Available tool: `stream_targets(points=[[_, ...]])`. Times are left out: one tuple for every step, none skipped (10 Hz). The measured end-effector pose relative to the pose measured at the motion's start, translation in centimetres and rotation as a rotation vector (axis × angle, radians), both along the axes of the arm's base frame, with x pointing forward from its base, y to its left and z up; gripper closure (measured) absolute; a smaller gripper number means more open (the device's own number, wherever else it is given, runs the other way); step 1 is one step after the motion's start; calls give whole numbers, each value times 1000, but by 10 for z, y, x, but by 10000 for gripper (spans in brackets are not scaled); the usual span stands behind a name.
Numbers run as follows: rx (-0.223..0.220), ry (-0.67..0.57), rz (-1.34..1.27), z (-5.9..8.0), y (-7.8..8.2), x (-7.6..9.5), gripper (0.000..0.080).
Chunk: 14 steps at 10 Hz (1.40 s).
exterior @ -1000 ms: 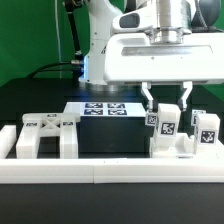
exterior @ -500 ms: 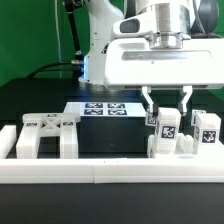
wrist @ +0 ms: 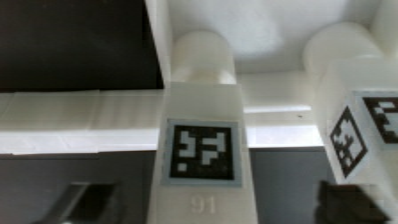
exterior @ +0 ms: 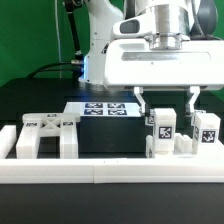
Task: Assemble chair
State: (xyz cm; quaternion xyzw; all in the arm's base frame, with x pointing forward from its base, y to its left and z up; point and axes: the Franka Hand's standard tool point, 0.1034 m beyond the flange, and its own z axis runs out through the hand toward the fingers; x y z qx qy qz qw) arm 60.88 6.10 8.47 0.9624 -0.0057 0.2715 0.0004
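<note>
Gripper (exterior: 166,100) hangs to the exterior view's right of the marker board (exterior: 105,108), pointing down at a slant. Its fingers (exterior: 141,100) are spread wide. They grip nothing and have clear air on the inner sides.

Directly under the gap stands the tagged post (exterior: 163,128), a chunky white chair part w/ a black-and-white square tag facing the camera. It's upright, off the marker board's right end in the exterior view, on the border rail (exterior: 100,172) side. The fingertips sit about level w/ the post's top, one on each side, not touching it.

A second post (exterior: 207,128), also tagged and upright, stands just beyond the first, farther from the marker board.

The legged frame (exterior: 45,135) sits off the marker board's opposite end, at the exterior view's left. It's well apart from both posts, w/ tags on its upper face.

All chair parts rest on the black table (exterior: 40,100), btwn the marker board's line and the rail.

The wrist view shows the tagged post close up: rounded top, tag low on its face. A neighbouring piece (wrist: 365,100) w/ its own tag is just beside it. Can't tell if that's the second post. Dark shapes at the frame edge are too blurred to ID.
</note>
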Motion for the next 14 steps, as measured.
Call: stream_targets(points=[[-1,0,2,0,0,0,172],[-5,0,7,0,-1,0,156],[-17,2,21,3,-5,1,156],[-26,3,30,8,-10,3,151],[-28,10,34,15,-12,4,151],[-30,17,41,23,-14,5,150],[-32,18,43,25,-16,6,150],[-32,30,45,22,-15,4,150],[-28,61,46,20,-14,4,150],[-28,57,46,21,-14,5,150],[-28,63,47,19,-14,4,150],[-16,170,50,13,-11,-2,150],[-6,261,50,16,-11,2,150],[0,319,51,16,-10,4,150]])
